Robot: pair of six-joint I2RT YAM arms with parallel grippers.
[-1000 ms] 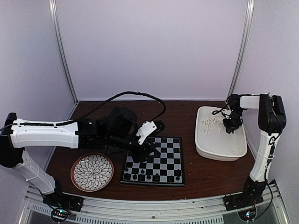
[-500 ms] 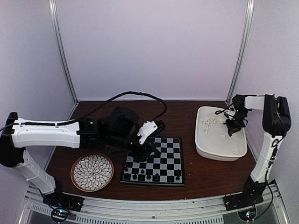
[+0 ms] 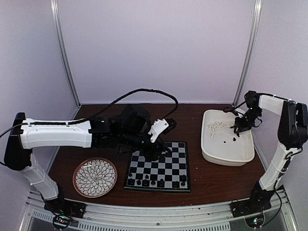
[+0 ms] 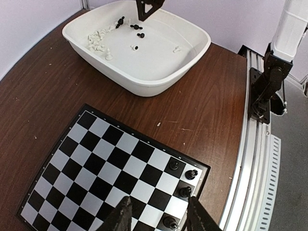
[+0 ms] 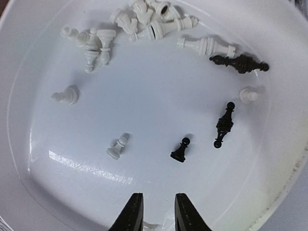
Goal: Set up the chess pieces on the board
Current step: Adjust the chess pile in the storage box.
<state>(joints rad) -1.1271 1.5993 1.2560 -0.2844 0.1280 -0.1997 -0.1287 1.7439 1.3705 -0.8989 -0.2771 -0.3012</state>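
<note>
Board: flat square board (image 3: 166, 166) of black and pale grey checks with a thin dark rim, lying on the dark wooden table (image 3: 192, 120) between the plate and the tub.
Pieces on board: small glossy black pieces (image 4: 191, 173) stand along the near edge. The rest of the squares are bare.
Tub: smooth white rectangular tub (image 3: 226, 156) with rounded corners, at the right of the table.
Tub contents: a heap of white pieces (image 5: 144, 19) at one end, with a few white ones scattered. A black pawn (image 5: 181, 150) lies on its side, and two longer black pieces (image 5: 224, 126) lie on their sides.
Plate: round plate (image 3: 95, 177) with a reddish rim and a white petal pattern, left of the board.
Left gripper: the left gripper (image 4: 159, 216) hangs over the board's near edge, fingers spread and holding nothing.
Right gripper: the right gripper (image 5: 154, 209) hangs over the tub, fingers narrowly apart.
Hard to make out: something pale sits low between the right fingers and is cut off by the frame edge. I cannot tell whether it is gripped.
</note>
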